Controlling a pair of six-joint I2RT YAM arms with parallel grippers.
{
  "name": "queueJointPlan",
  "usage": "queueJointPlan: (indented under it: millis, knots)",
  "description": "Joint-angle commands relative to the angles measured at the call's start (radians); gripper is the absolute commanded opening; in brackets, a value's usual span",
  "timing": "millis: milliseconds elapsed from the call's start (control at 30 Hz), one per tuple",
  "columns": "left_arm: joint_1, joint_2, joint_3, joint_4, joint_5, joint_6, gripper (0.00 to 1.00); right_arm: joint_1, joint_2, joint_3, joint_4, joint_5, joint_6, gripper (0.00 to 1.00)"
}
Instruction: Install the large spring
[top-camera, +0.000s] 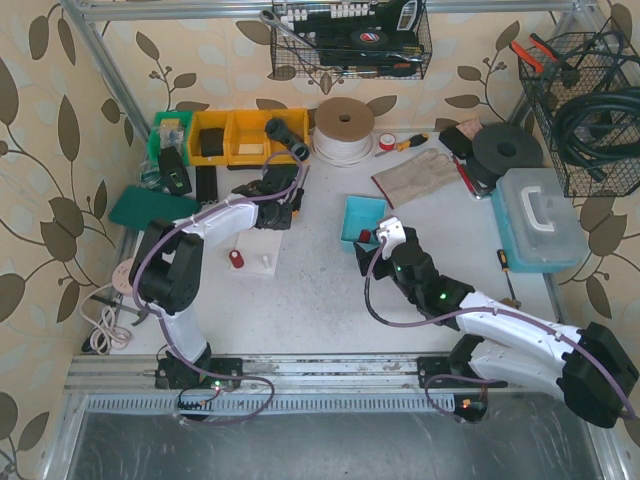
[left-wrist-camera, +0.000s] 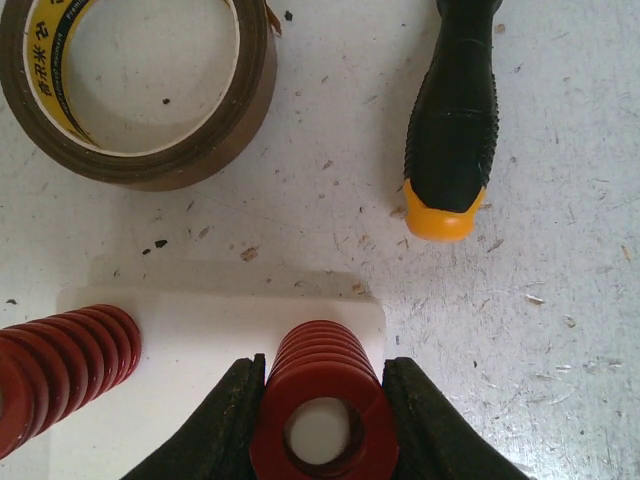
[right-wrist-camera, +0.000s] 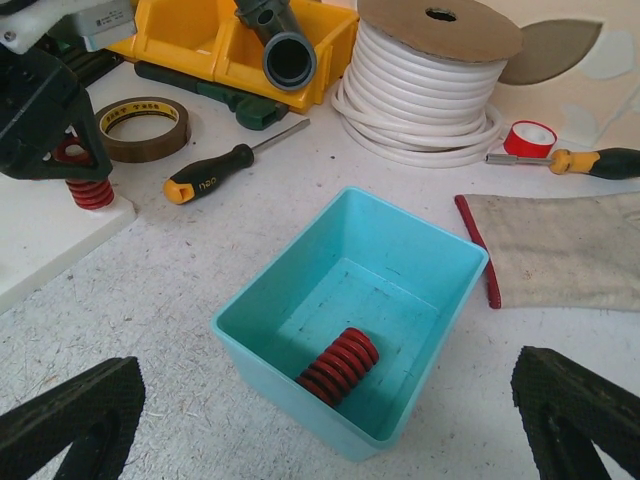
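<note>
Large spring (left-wrist-camera: 322, 385) is clamped by left gripper (left-wrist-camera: 322, 378) over white plate (left-wrist-camera: 200, 345); straight-down pressure advised, neighbour spring (left-wrist-camera: 60, 365) at 9 o'clock avoided. Right gripper (right-wrist-camera: 325, 400) spread wide, empty.

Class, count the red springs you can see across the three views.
3. One spring clamped in the left gripper, a second beside it on the white plate, a third lying in the blue bin. The left arm may hide more.

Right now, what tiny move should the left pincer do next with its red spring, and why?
Probably push straight down a little. The left pincer grips the red spring upright on the white plate, and I cannot tell whether it is fully seated.
</note>
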Motion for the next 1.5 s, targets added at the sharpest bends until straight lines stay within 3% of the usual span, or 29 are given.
queueJointPlan:
  millis: [0, 167, 267, 500, 633, 933, 1000, 1100, 1233, 1467]
  knots:
    - [0.009, 0.021, -0.002, 0.013, -0.010, -0.009, 0.13, -0.006, 0.006, 0.021, 0.004, -0.006, 0.009, 0.99]
    - [0.009, -0.019, 0.007, 0.003, -0.016, -0.003, 0.40, -0.009, 0.014, 0.024, -0.001, -0.002, 0.011, 0.99]
    - [0.008, -0.067, 0.012, -0.012, -0.029, 0.005, 0.51, -0.014, 0.023, 0.037, -0.022, 0.004, 0.029, 0.99]
    - [0.009, -0.254, -0.010, -0.030, -0.024, 0.021, 0.77, -0.066, 0.093, 0.183, -0.263, -0.001, 0.166, 0.99]
    - [0.009, -0.411, -0.067, -0.029, -0.011, 0.029, 0.81, -0.114, 0.195, 0.316, -0.446, -0.029, 0.235, 0.96]
    - [0.008, -0.755, -0.340, 0.046, 0.068, -0.009, 0.81, -0.193, 0.461, 0.559, -0.644, -0.152, 0.285, 0.58]
    - [0.009, -0.817, -0.394, 0.064, 0.085, -0.029, 0.80, -0.204, 0.505, 0.587, -0.661, -0.171, 0.298, 0.53]
    - [0.008, -0.877, -0.448, 0.091, 0.125, -0.050, 0.81, -0.212, 0.591, 0.643, -0.692, -0.201, 0.330, 0.52]
    - [0.009, -0.876, -0.408, 0.028, 0.198, -0.067, 0.81, -0.220, 0.717, 0.757, -0.785, -0.236, 0.391, 0.53]
    - [0.009, -0.903, -0.383, -0.018, 0.184, -0.040, 0.82, -0.225, 0.863, 0.869, -0.892, -0.258, 0.482, 0.53]
